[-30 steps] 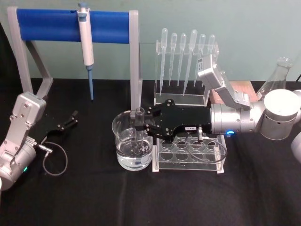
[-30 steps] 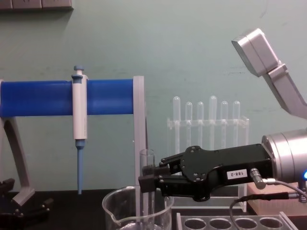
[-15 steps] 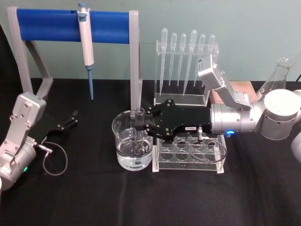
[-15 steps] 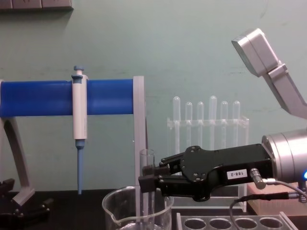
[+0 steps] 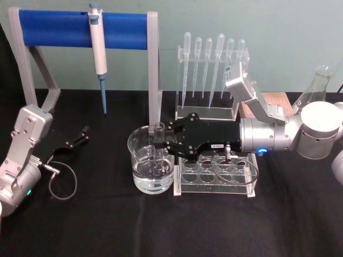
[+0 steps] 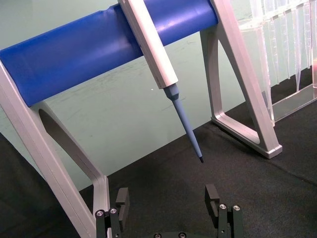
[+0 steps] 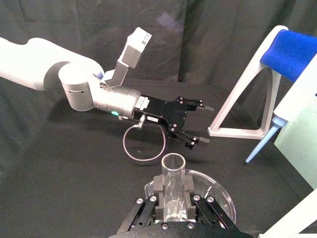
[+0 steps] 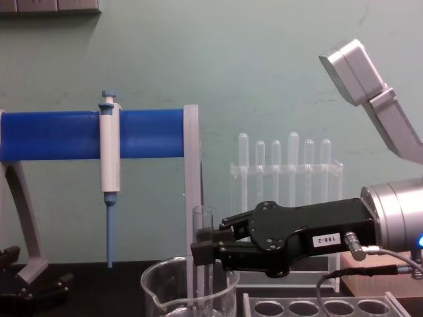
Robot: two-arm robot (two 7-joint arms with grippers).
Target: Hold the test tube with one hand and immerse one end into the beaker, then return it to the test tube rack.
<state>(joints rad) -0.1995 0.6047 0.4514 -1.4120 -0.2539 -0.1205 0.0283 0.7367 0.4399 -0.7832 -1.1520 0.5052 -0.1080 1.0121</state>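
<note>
A black-draped lab table [image 5: 161, 225] stands before a pale green wall. Nearest the robot, one beaker [image 5: 140, 155] holding clear liquid sits just left of one clear test tube rack [image 5: 211, 188], the two close to touching. The rack's front row shows four round holes; the rear row is partly covered by the arm.

The right gripper [image 5: 159, 145] reaches in level over the rack, its narrow black jaws closed tight on the single test tube [image 5: 159, 130] a little below the rim. The tube stands upright inside the beaker, its round lower end down in the liquid and its open mouth above the beaker's rim. The right wrist view shows the two pads pressed flat against the glass on either side.

Farther left, well apart from the beaker, the left gripper [image 5: 80, 136] lies low over the cloth with its two fingers spread wide and nothing between them.

Behind the rack, six plastic pipettes [image 5: 209, 69] hang bulb-up in one clear stand. One white-and-blue pipettor [image 5: 97, 48] hangs from a blue-barred frame [image 5: 59, 28] at the back left. One conical flask [image 5: 316, 83] stands at the far right.
</note>
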